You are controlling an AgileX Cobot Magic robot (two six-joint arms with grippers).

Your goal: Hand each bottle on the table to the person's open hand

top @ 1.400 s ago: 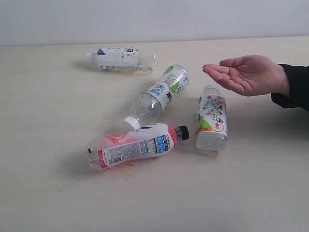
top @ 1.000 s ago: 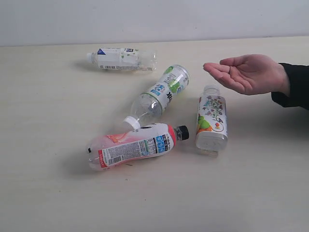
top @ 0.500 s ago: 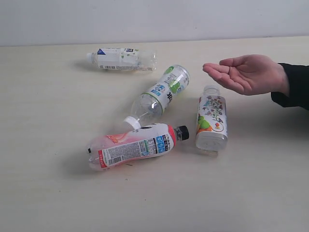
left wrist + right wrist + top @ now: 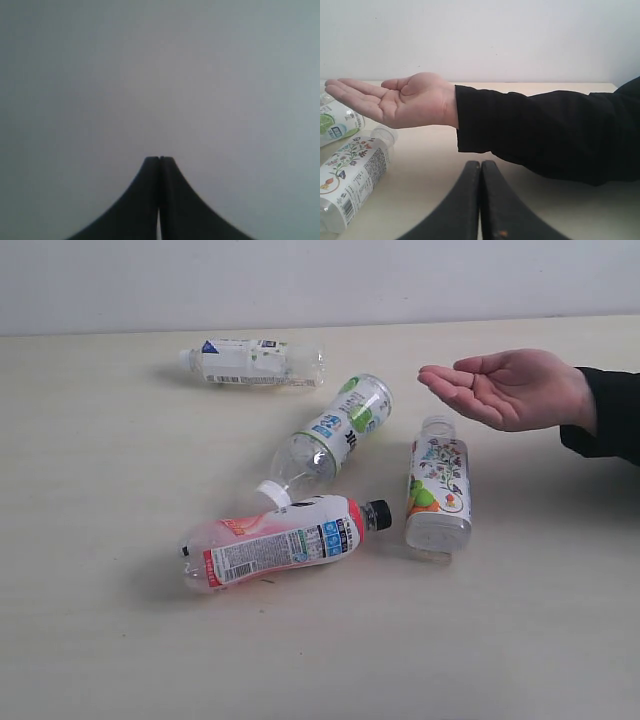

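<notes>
Pale tabletop (image 4: 100,660): four bottles (image 4: 270,543) lie unmoved, open hand (image 4: 510,390) waits.
Left claw (image 4: 160,159) and right claw (image 4: 481,163) stay pressed together; handover unstarted.

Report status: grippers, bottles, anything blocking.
Left gripper shut, empty. Right gripper shut, empty. Pink bottle, green bottle, floral bottle, white-blue bottle all lying on table; open hand palm up, empty. No obstruction seen.

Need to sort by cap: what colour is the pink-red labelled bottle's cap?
Black cap on the clear plastic pink-red-labelled bottle; exterior view shows it best.
</notes>
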